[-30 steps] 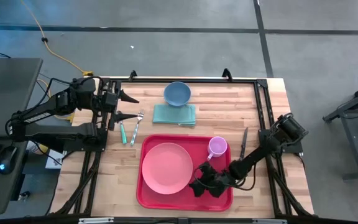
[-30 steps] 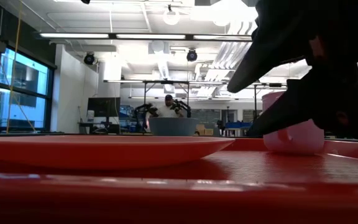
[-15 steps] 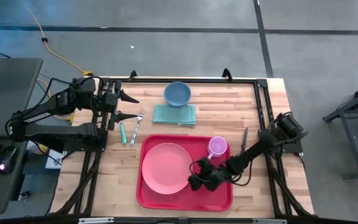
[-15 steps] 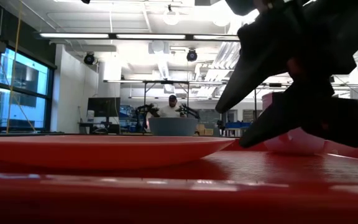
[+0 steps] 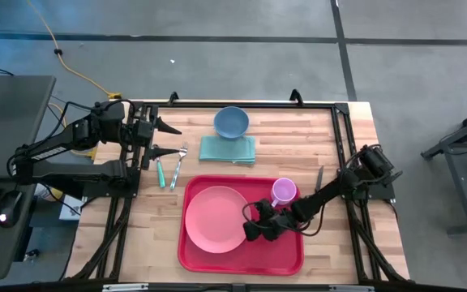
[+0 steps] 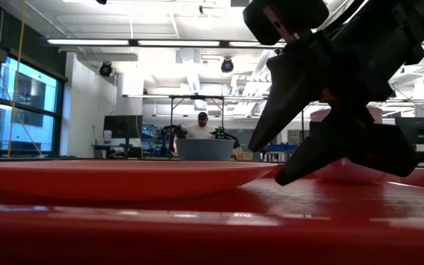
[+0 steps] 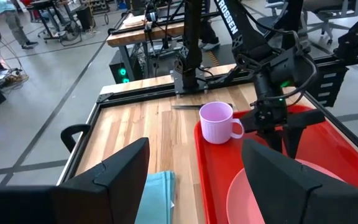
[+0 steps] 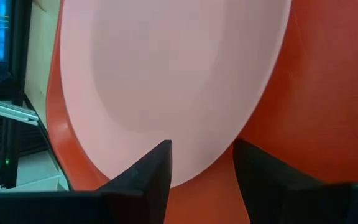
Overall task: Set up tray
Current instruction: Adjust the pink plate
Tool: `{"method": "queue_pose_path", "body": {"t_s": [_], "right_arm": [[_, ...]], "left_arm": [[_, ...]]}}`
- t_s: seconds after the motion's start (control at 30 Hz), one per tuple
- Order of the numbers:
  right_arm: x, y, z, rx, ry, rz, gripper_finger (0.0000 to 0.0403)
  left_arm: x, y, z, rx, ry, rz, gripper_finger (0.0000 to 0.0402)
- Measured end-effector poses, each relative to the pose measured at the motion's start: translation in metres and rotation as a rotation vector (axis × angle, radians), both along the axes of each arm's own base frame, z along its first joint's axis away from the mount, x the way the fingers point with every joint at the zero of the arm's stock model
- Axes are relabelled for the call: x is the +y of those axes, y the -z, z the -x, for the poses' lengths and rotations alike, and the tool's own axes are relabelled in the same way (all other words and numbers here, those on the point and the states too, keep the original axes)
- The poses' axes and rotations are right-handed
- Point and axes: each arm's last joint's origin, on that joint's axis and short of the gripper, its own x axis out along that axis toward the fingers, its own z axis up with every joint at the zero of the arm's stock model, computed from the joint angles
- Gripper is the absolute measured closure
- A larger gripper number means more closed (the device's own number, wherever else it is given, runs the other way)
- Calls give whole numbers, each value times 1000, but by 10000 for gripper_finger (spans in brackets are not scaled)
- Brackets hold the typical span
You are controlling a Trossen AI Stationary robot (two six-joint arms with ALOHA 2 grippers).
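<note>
Wooden planks are making up the tabletop point(image 5: 331, 130) you are working over, with grey floor all around it and a lit workshop showing past its far edge in the low view, where a person point(image 6: 202, 126) is standing far back. Your tray point(image 5: 286, 255) is lying flat at the near edge of the table, near the middle. It is carrying a round pink plate point(image 5: 216, 217) on its left half and a pink mug point(image 5: 283, 191) in its far right corner.

Your right gripper point(image 5: 252, 225) is hanging low over the tray floor, just beside the plate's right rim, with the mug close behind the arm. Its fingers point(image 8: 143, 177) are standing apart, pinching nothing, tips pointing at the plate's edge; you cannot tell whether they are touching it.

Your left gripper point(image 5: 166, 139) is waiting over the table's far left part, jaws spread wide and empty. Just beside it, a fork point(image 5: 178, 163) and a teal-handled utensil point(image 5: 160, 172) are lying on the wood. Farther along the far side, a teal cloth point(image 5: 227, 149) is lying with a blue bowl point(image 5: 231, 122) touching its far edge. A knife point(image 5: 318, 185) is lying right of the tray.
</note>
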Motion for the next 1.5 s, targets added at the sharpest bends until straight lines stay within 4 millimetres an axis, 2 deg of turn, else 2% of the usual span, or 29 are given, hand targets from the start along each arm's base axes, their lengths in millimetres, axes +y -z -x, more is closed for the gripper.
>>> {"method": "queue_pose_path", "body": {"t_s": [0.17,0.47,0.53,0.9,1.17,1.5], "right_arm": [[0,0,0,-1,3,-2,282],[0,0,0,-2,1,2,387],[0,0,0,-4,1,5,398],[3,0,2,0,3,-16,402],[15,0,8,8,-4,-42,403],[18,-3,17,58,9,-43,402]], "left_arm": [[0,0,0,0,0,0,115],[0,0,0,0,-1,0,115],[0,0,0,0,-1,0,115],[0,0,0,0,-1,0,115],[0,0,0,0,0,0,115],[0,0,0,1,-3,11,115]]}}
